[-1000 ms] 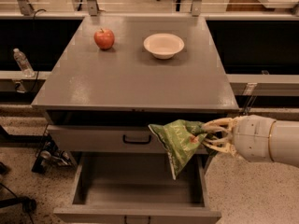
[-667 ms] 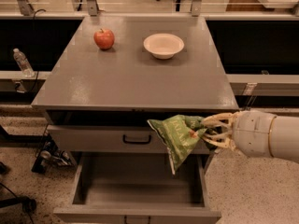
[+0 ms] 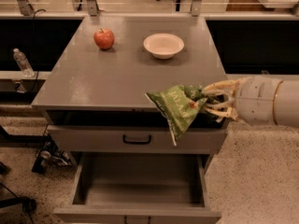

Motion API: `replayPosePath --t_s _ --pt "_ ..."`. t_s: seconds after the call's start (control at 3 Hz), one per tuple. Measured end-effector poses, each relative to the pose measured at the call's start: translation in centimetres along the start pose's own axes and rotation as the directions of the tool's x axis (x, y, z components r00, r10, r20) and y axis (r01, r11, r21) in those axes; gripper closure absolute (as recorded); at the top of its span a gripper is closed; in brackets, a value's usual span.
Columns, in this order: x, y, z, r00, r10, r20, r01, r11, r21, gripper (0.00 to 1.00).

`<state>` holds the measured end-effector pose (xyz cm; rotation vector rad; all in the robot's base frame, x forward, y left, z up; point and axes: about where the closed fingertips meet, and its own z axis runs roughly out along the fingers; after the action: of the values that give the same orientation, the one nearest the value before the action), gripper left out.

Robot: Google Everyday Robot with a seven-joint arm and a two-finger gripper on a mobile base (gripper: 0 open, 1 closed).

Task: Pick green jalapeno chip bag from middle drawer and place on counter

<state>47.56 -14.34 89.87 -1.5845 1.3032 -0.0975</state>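
Observation:
The green jalapeno chip bag [image 3: 176, 108] hangs crumpled from my gripper [image 3: 209, 101], which is shut on the bag's right end. The gripper reaches in from the right at the level of the counter's front edge, right of centre. The bag dangles in front of that edge and over the top drawer front. The counter [image 3: 117, 76] is a wide grey top. Below, the middle drawer [image 3: 140, 192] stands pulled out, and its grey floor is bare.
A red apple [image 3: 104, 38] and a white bowl [image 3: 163, 45] sit at the back of the counter. The top drawer front with a black handle [image 3: 136, 139] is closed. A plastic bottle [image 3: 22, 62] stands on a ledge at the left.
My gripper has risen with the bag, from level with the top drawer front to level with the counter's front edge.

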Motion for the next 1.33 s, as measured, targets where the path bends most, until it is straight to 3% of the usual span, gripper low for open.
replayPosePath --t_s 0.33,1.33 --pt "0.2 -5.2 0.7 0.998 -0.056 -0.026 0.057 0.9976 0.040 1.00" --pt "0.0 -13.0 7.3 0.993 -0.106 -0.051 0.108 0.9929 0.049 1.00"
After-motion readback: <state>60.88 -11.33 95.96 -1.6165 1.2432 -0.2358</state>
